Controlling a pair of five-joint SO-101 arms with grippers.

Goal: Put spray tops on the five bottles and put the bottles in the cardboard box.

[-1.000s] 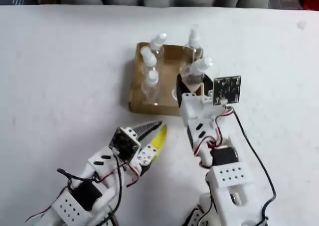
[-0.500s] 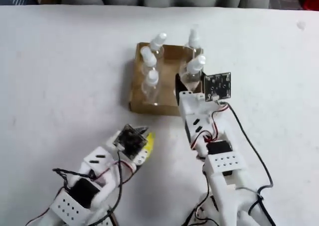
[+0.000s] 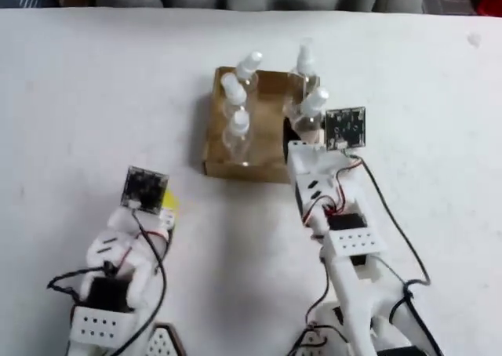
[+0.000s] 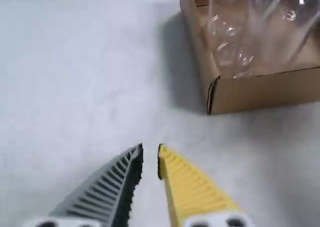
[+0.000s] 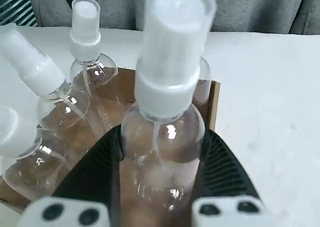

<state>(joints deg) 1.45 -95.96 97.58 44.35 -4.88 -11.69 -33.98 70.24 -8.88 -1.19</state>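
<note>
The cardboard box [image 3: 213,148] stands mid-table with several clear bottles in it, each with a white spray top. Three stand at its left side [image 3: 238,126], and one is at the far right corner [image 3: 304,59]. My right gripper [image 3: 307,127] is shut on another spray-topped bottle [image 5: 162,137], held upright over the box's near right part, its base low inside the brown wall [image 5: 215,102]. My left gripper [image 4: 150,154] is shut on nothing, its grey and yellow fingertips just above the bare table, short of the box's near corner [image 4: 212,94].
The white table [image 3: 94,97] spreads wide to the left of the box and beyond it to the far edge. The left arm [image 3: 118,254] sits at the near left, the right arm [image 3: 345,246] runs from the near edge up to the box.
The left arm drew back and swung left, away from the box. The right gripper carried its bottle a little farther over the box and set it more upright.
</note>
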